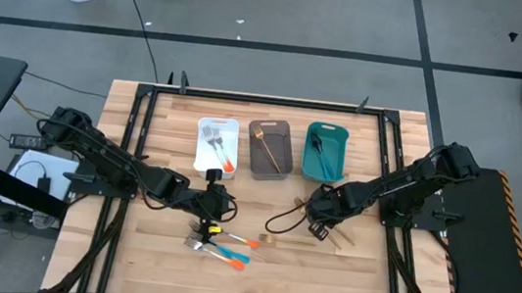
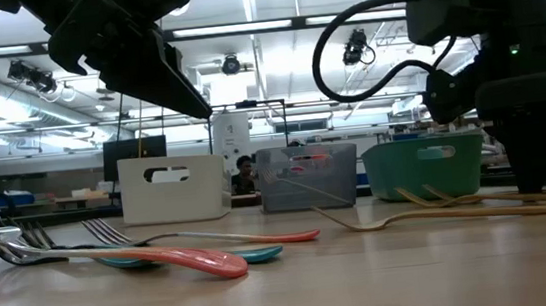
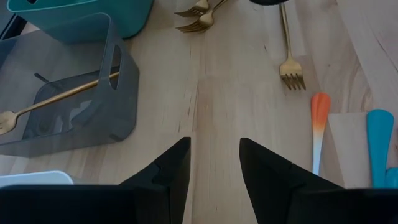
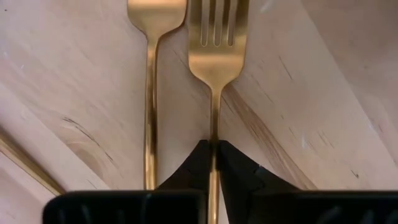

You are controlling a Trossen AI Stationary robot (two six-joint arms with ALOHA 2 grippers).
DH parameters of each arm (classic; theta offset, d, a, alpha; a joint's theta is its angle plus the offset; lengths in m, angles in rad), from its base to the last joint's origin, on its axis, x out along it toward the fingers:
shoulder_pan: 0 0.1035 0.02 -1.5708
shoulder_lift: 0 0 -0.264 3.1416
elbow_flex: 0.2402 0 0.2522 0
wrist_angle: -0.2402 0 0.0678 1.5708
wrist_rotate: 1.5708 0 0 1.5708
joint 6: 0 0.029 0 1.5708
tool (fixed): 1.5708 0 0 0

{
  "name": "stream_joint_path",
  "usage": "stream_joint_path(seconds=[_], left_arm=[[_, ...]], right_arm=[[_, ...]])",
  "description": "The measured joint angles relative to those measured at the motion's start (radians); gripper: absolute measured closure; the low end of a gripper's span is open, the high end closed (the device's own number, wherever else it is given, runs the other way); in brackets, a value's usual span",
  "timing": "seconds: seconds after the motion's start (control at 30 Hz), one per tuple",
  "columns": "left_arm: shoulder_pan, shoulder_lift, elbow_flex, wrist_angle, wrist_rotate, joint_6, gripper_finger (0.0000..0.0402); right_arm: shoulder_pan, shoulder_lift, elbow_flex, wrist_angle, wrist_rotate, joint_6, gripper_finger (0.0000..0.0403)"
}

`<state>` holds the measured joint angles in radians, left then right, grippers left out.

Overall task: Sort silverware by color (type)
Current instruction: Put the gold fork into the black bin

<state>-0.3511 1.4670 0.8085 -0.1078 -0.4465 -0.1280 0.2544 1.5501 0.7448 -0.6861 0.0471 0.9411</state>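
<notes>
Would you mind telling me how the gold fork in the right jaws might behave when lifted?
The gold fork looks stiff, thin metal, so probably light. Its slim, polished handle is pinched between the right gripper jaws, so it may pivot or slip.

bins [image 1: 269, 148]: table's far side, side by side | silverware [image 1: 220, 245]: before them

Bright overhead lighting, soft shadows

White bin [image 1: 218, 130], grey bin [image 1: 271, 149], teal bin [image 1: 326, 150]; gold forks [image 4: 214, 43]; orange & blue handles [image 1: 237, 251].
</notes>
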Motion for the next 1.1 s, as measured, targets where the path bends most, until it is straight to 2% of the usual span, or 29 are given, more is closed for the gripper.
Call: stream_joint_path(seconds=[0.27,0.63,0.8,1.1], left_arm=[[0.0,0.0,0.0,0.0,0.0,0.0,0.0255],[0.0,0.0,0.0,0.0,0.0,0.0,0.0255],[0.0,0.0,0.0,0.003,0.0,0.0,0.0255],[0.0,0.0,0.0,0.006,0.0,0.0,0.0255]], right_arm=[[-0.003,-0.018,0.017,-0.032,0.018,0.005,0.0386],[-0.017,-0.151,0.117,-0.068,0.063,0.008,0.0385],[-0.043,-0.204,0.141,0.031,0.101,-0.046,0.0385],[-0.153,-0.21,0.141,0.221,0.087,-0.188,0.0385]])
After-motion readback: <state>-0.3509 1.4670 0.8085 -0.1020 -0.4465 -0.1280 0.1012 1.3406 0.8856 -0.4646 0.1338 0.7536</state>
